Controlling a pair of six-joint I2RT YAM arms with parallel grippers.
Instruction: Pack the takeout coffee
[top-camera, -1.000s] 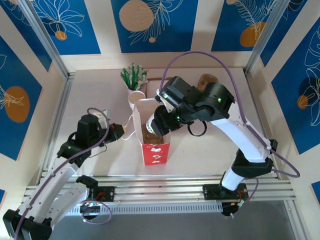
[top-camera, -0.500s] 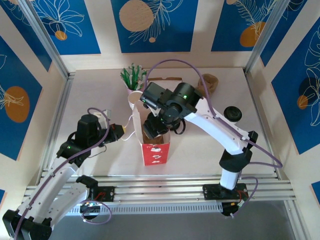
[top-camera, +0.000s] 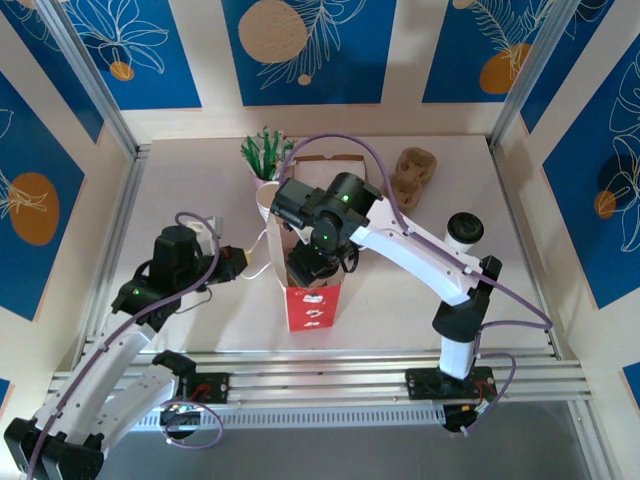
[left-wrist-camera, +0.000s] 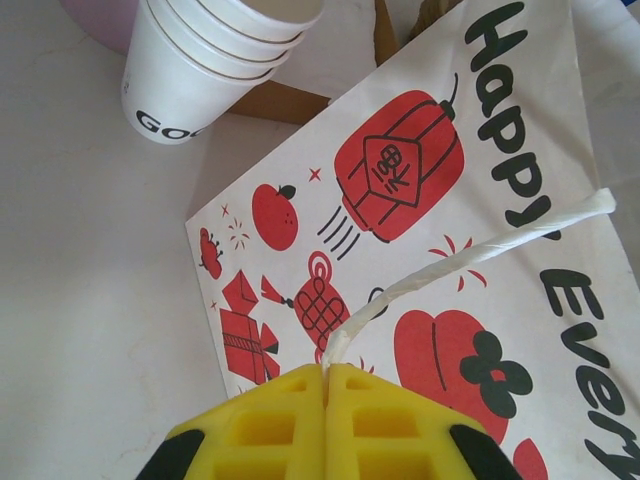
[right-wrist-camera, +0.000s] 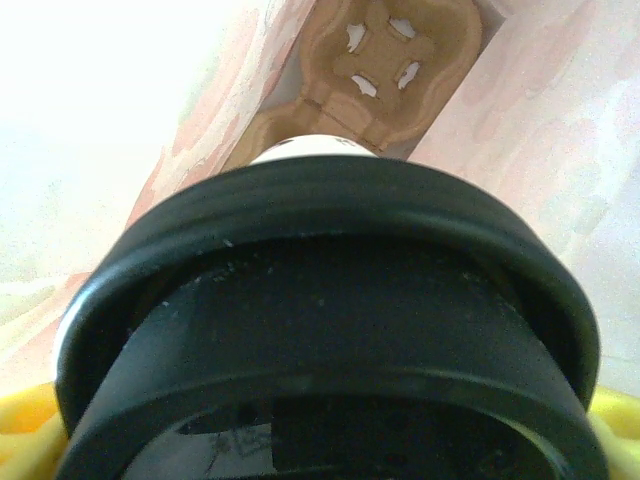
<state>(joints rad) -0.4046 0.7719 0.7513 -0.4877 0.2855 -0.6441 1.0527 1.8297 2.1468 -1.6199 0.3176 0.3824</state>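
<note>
Overhead view: the red-and-white paper bag (top-camera: 312, 305) stood upright on the table (top-camera: 190, 190), just in front of the stack of lidless cups (top-camera: 268, 197). The right claw (top-camera: 312, 266) was lowered into the bag's open mouth, and its load could not be seen from above. The left claw (top-camera: 240, 262) was at the bag's left side. A second lidded cup (top-camera: 463, 230) stood well apart at the right, and a spare brown carrier (top-camera: 415, 172) lay near the back.

Right wrist view: the takeout coffee (right-wrist-camera: 320, 330) was gripped lid-first between the yellow fingers (right-wrist-camera: 18, 430), which stood wide on it. It hung between the bag's inner walls above a brown cup carrier (right-wrist-camera: 380, 50) on the bag floor. Contact with that carrier could not be determined.

Left wrist view: the left claw (left-wrist-camera: 326, 375) was pinched tight on the bag's twisted white handle (left-wrist-camera: 470, 260), with the printed bag side (left-wrist-camera: 440, 150) behind it.
</note>
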